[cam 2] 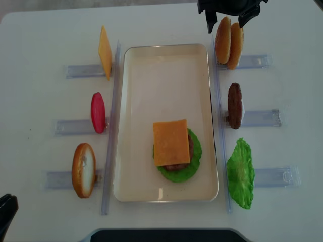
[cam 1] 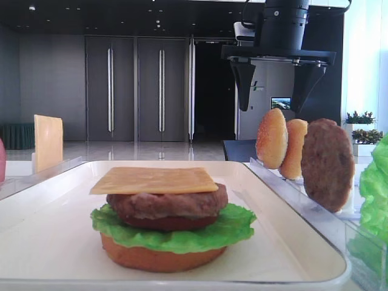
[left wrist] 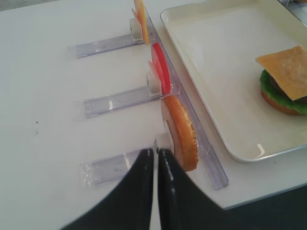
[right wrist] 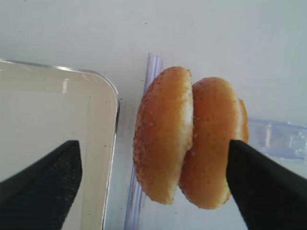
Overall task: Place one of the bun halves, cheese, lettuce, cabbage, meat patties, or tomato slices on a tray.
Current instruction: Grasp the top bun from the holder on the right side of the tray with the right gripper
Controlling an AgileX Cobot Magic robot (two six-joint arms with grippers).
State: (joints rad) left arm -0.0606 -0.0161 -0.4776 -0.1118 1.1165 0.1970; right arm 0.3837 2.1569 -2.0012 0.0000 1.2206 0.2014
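Right gripper (right wrist: 153, 177) at frame top in the overhead view, jaws wide, straddling the two upright buns (right wrist: 189, 139) in the rack (right wrist: 273, 139); spread to clear both crusts, nothing gripped yet. Likely next: top bun for the stack. Tray (cam 2: 151, 65) mid-frame, carrying bottom bun, lettuce (cam 2: 194, 151), patty, cheese (cam 2: 171, 142). Left gripper (left wrist: 156, 158) parked lower left over bench, jaws shut, empty.

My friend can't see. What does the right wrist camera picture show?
Two golden bun tops stand on edge in a clear rack, between the open black fingers of the right pincer. A white tray corner sits at left.
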